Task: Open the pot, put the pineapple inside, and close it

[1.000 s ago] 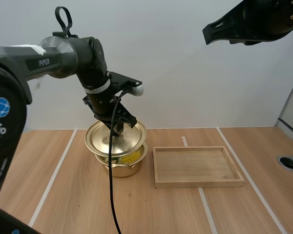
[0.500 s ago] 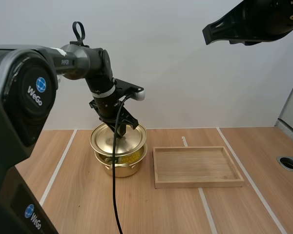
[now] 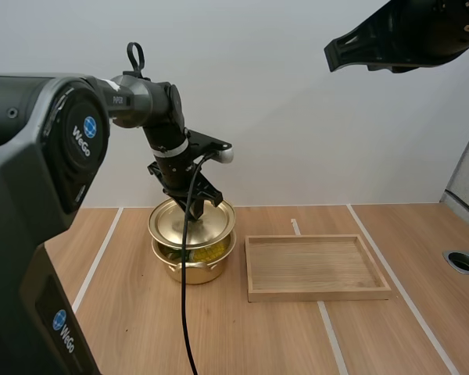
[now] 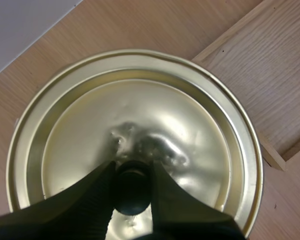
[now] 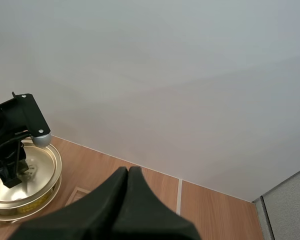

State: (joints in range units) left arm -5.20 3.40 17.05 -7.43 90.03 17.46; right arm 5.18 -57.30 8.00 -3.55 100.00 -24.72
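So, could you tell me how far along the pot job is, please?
Done: the pineapple lies inside the pot. In hand: the left pincer grips the lid by its knob just above the pot, a gap showing at the rim. Left: seat the lid and let go.

The light wooden desk (image 3: 125,312) filled the near part of the scene from left to right. Three white tape lines (image 3: 94,269) ran across it from far to near: one at the left, one through the middle and one at the right. A round gold metal pot (image 3: 194,269) stood on the desk between the left and middle lines, toward the far side. Just to its right lay a shallow rectangular wooden tray (image 3: 313,266), flat over the middle line. A round dark hole with a metal ring (image 3: 463,261) sat in the desk near the right edge.
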